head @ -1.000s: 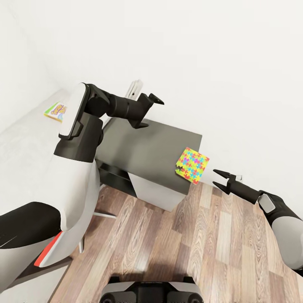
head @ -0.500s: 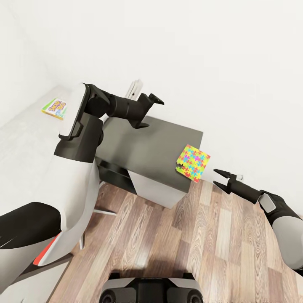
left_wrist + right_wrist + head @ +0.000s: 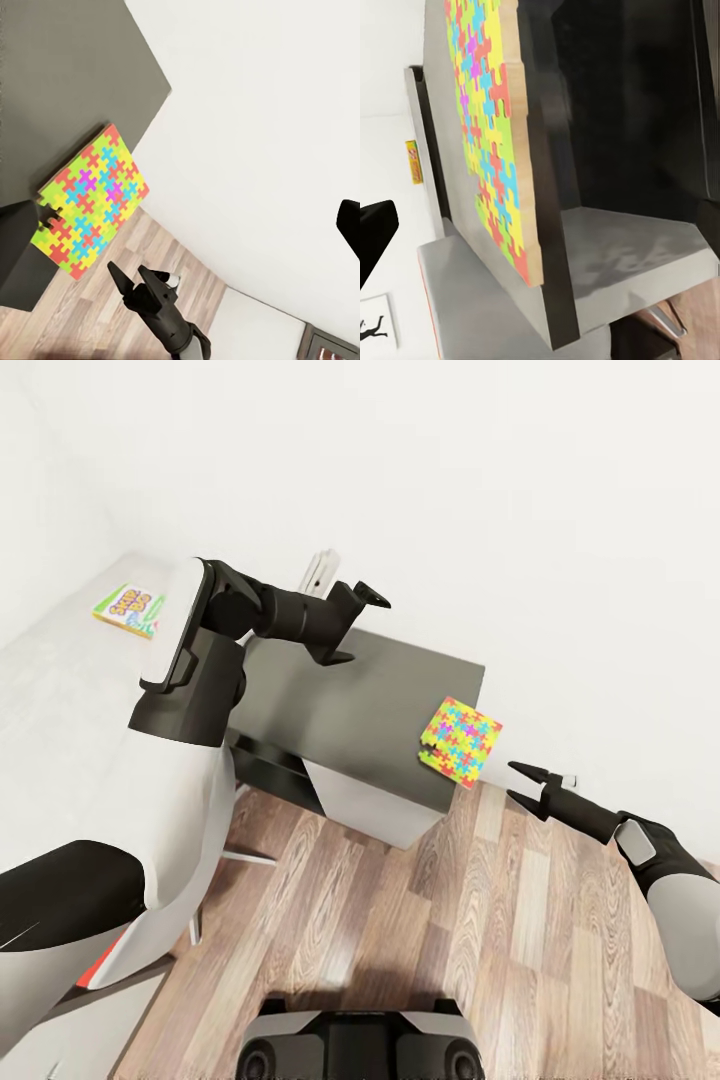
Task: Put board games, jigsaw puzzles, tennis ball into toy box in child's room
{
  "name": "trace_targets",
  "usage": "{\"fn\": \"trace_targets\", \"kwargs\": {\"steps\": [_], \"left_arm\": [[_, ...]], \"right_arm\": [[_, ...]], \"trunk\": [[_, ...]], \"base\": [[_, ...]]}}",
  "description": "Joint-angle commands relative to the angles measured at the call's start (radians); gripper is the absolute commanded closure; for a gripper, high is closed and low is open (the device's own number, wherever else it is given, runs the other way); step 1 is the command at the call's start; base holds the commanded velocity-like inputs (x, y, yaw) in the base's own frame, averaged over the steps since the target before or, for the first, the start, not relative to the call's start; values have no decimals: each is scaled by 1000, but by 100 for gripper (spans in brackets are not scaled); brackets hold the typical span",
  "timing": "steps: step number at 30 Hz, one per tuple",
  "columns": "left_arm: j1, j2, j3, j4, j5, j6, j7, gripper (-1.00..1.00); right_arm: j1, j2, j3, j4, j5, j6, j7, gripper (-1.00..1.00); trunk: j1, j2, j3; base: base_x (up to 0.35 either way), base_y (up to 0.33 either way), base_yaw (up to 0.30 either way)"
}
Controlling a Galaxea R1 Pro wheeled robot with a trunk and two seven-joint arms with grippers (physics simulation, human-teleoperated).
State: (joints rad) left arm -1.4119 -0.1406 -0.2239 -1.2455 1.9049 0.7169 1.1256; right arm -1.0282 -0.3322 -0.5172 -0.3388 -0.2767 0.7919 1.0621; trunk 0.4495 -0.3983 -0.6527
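**Right claw lined up on the jigsaw puzzle at the corner of the surface**

The step in hand looks like the approach to one jigsaw puzzle (image 3: 460, 743). It lies flat at the corner of the grey surface (image 3: 350, 700), and one edge hangs a little over the rim toward the wood floor (image 3: 480, 940). The right claw (image 3: 528, 788) is just beside the puzzle, on the floor side of it, apart from it and a little lower. Its two fingers are spread and hold nothing. In the left wrist view the same right claw (image 3: 131, 279) also stands near the overhanging edge of the puzzle.

The left claw (image 3: 358, 622) hangs above the surface, well apart from the puzzle on the wall side. Its fingers are also spread and empty.

The puzzle is a thin square of interlocking yellow, blue, orange, pink and green pieces, with a pale wooden-looking edge seen in the right wrist view. Because it is so thin and flat, the overhanging edge is probably the best place to pinch it. The next move likely calls for the right claw to rise slightly and slide one finger under that edge.

A Skip-Bo board game (image 3: 128, 610) lies on the bed (image 3: 60, 700), far from the puzzle.
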Motion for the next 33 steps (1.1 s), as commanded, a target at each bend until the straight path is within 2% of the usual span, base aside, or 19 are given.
{"fn": "trace_targets", "kwargs": {"steps": [1, 14, 24, 33], "left_arm": [[-1, 0, 1, 0, 6, 3, 7, -100], [-1, 0, -2, -1, 1, 4, 5, -100], [-1, 0, -33, -1, -3, 2, 0, -100], [-1, 0, -41, 0, -3, 0, -1, -100]], "right_arm": [[-1, 0, -3, -2, -1, 5, 2, -100], [2, 6, -3, -24, -1, 5, 3, -100], [5, 6, -4, -35, -1, 4, 33, -100], [6, 6, -3, -37, 0, 3, 47, -100]], "trunk": [[0, -2, -3], [0, -2, -16], [0, -2, -18], [0, -2, -19]], "base": [[0, 0, 0], [69, 0, 0], [153, 0, 0], [44, 0, 0]]}}
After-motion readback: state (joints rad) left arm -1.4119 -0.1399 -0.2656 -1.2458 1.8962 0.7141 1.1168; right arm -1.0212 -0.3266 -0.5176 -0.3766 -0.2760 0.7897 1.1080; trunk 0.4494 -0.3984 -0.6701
